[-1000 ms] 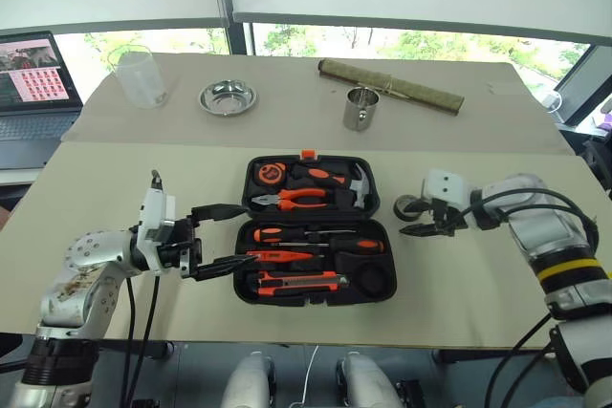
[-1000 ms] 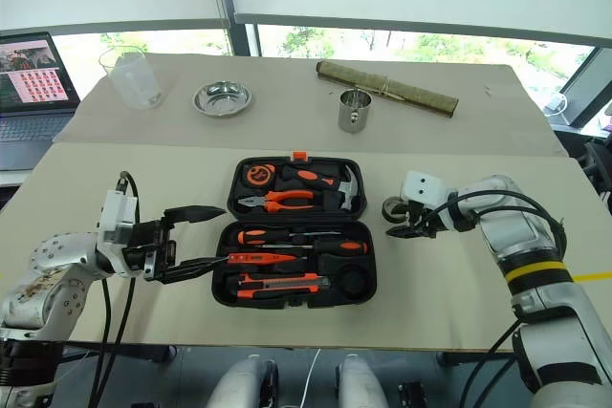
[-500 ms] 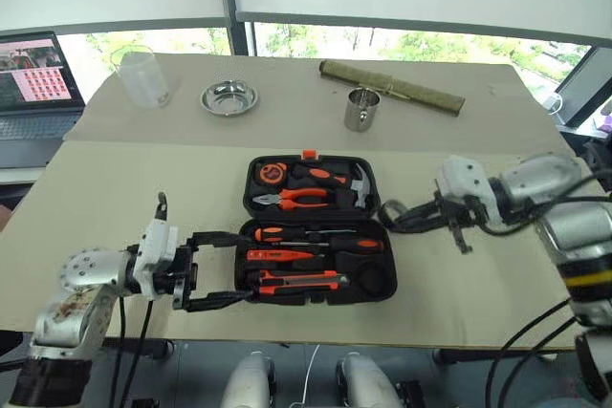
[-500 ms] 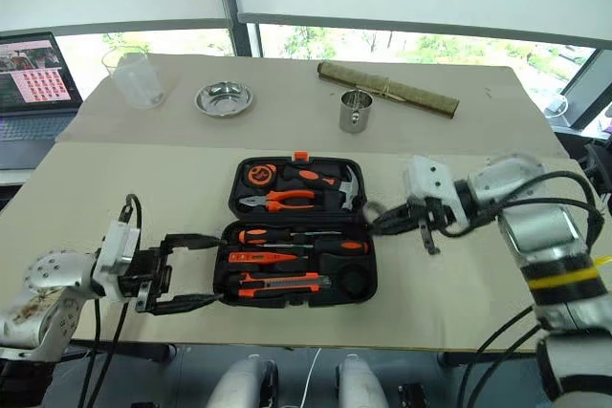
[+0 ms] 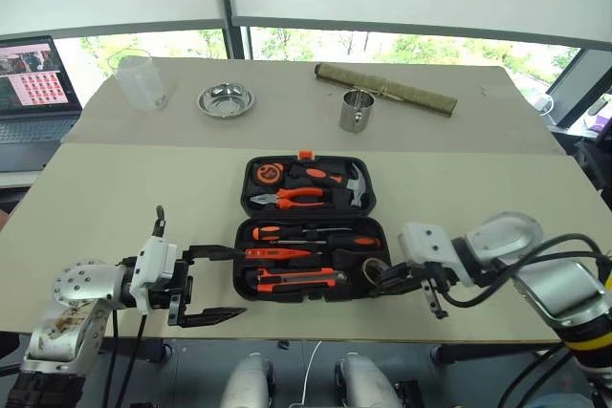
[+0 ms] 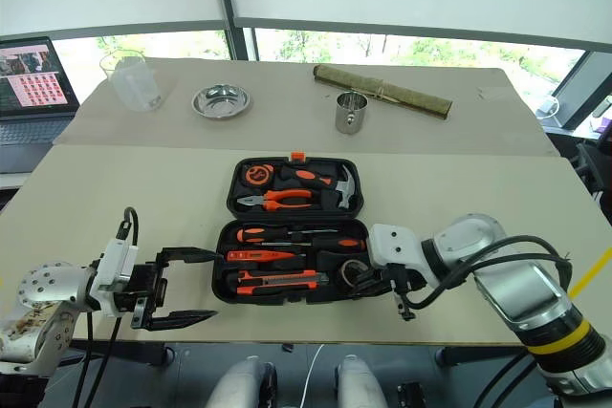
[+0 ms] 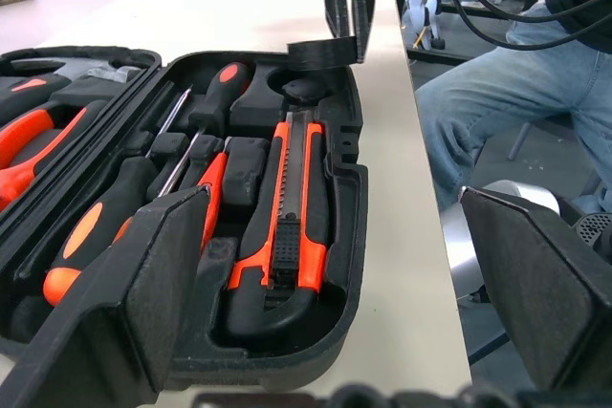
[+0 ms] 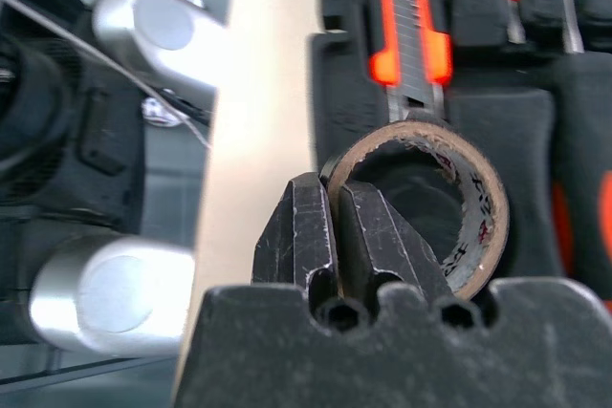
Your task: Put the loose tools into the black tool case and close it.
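The black tool case lies open in the middle of the table. Its near half holds two orange-and-black screwdrivers, a slim orange screwdriver and the utility knife. My right gripper is shut on the rim of the small tape roll, which it holds flat over the round recess at the case's near right corner. My left gripper stands open just left of the case, level with its near half, with nothing between its pads.
Pliers and a hammer sit in the case's far half. At the back stand a steel cup, a metal dish, a clear beaker, a rolled mat and a laptop. A seated person's leg shows beyond the table edge.
My right gripper carried the tape roll from right of the case toward me and left to the case's near right corner. My left gripper drew slightly back.
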You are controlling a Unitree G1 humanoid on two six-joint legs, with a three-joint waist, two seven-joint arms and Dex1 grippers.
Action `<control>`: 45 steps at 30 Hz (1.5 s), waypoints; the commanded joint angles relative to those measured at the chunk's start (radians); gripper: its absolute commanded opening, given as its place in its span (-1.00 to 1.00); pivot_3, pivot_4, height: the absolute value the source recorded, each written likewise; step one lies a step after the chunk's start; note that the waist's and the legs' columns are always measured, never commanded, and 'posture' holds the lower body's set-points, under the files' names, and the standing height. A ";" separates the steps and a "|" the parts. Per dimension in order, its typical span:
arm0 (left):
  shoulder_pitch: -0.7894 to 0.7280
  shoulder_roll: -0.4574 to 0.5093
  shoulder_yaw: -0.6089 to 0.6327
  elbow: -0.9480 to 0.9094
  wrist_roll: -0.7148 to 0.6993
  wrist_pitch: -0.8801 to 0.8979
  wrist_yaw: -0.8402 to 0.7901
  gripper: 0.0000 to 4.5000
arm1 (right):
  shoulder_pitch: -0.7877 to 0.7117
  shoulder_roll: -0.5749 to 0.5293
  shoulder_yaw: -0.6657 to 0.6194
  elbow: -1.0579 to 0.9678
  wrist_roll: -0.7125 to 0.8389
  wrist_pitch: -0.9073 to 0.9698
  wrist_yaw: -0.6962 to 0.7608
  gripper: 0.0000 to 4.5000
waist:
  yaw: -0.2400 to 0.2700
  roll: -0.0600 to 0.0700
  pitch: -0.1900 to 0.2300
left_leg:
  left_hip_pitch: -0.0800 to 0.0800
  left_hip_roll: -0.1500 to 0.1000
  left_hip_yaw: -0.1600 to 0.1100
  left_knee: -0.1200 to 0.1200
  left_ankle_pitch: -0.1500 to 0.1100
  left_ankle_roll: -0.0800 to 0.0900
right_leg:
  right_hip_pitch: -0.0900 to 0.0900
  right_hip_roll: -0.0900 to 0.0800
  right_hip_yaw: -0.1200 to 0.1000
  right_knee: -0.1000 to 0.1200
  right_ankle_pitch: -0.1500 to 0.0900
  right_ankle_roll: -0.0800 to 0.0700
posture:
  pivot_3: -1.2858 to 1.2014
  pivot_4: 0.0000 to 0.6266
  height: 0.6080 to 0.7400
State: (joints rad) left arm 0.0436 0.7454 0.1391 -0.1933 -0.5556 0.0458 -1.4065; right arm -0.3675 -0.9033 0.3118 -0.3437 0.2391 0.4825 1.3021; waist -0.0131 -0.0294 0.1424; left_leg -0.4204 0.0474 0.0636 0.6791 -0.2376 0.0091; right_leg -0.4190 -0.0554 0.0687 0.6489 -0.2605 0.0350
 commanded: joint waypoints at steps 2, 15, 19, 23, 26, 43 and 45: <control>-0.002 0.008 0.016 -0.054 -0.030 0.036 0.034 1.00 | -0.051 -0.003 0.040 0.006 -0.019 0.047 0.020 -0.98 | 0.000 0.000 0.000 | -0.001 0.000 0.000 0.000 0.000 0.000 | -0.001 0.000 0.000 0.000 0.000 0.000 | 0.03 -0.52 1.00; -0.042 0.005 0.120 -0.009 -0.015 0.229 0.308 1.00 | -0.103 -0.011 -0.225 0.110 0.278 0.051 0.181 0.20 | 0.003 0.000 0.000 | -0.001 0.000 -0.004 0.000 0.000 0.000 | 0.000 0.000 0.000 0.000 0.001 0.001 | 0.03 -0.52 1.00; -0.124 -0.013 0.119 0.059 0.025 0.333 0.473 0.54 | -0.109 0.042 -0.283 0.327 0.210 -0.070 0.090 -0.08 | 0.003 -0.002 0.001 | 0.001 0.000 -0.004 0.000 0.000 0.000 | 0.002 0.000 0.000 0.000 0.001 0.001 | 0.03 -0.52 1.00; -0.211 -0.034 0.041 0.110 0.077 0.425 0.559 -0.10 | -0.135 0.121 -0.218 0.524 0.005 -0.335 -0.040 -0.69 | 0.001 -0.002 0.001 | 0.001 -0.001 -0.002 0.000 0.000 0.000 | 0.002 0.000 0.000 0.001 0.001 0.001 | 0.03 -0.52 1.00; -0.259 -0.060 -0.011 0.144 0.115 0.441 0.586 -0.59 | -0.157 0.170 -0.179 0.610 -0.071 -0.434 -0.078 -1.00 | -0.002 -0.002 0.001 | -0.001 -0.002 0.001 -0.001 0.000 0.000 | -0.001 0.000 0.001 0.003 0.001 0.001 | 0.03 -0.52 1.00; -0.261 -0.121 -0.115 0.155 0.212 0.413 0.568 -0.89 | -0.027 0.263 -0.160 0.366 -0.086 -0.303 -0.165 -1.00 | -0.001 -0.002 0.000 | -0.002 -0.002 0.000 -0.001 0.001 -0.002 | -0.003 0.000 0.001 0.007 0.001 0.001 | 0.03 -0.52 1.00; -0.234 -0.117 -0.103 0.126 0.205 0.421 0.577 -0.89 | 0.002 0.255 -0.174 0.326 -0.081 -0.276 -0.179 -1.00 | -0.002 -0.002 0.001 | -0.001 -0.002 -0.002 -0.001 0.001 -0.002 | -0.003 0.000 0.001 0.007 0.001 0.001 | 0.03 -0.52 1.00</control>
State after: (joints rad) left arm -0.2053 0.6291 0.0373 -0.0154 -0.3455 0.4621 -0.8321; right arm -0.3634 -0.6488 0.1586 0.0680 0.1061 0.1883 1.1243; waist -0.0146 -0.0310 0.1429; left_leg -0.4218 0.0456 0.0611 0.6783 -0.2365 0.0071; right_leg -0.4219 -0.0555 0.0697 0.6564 -0.2597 0.0357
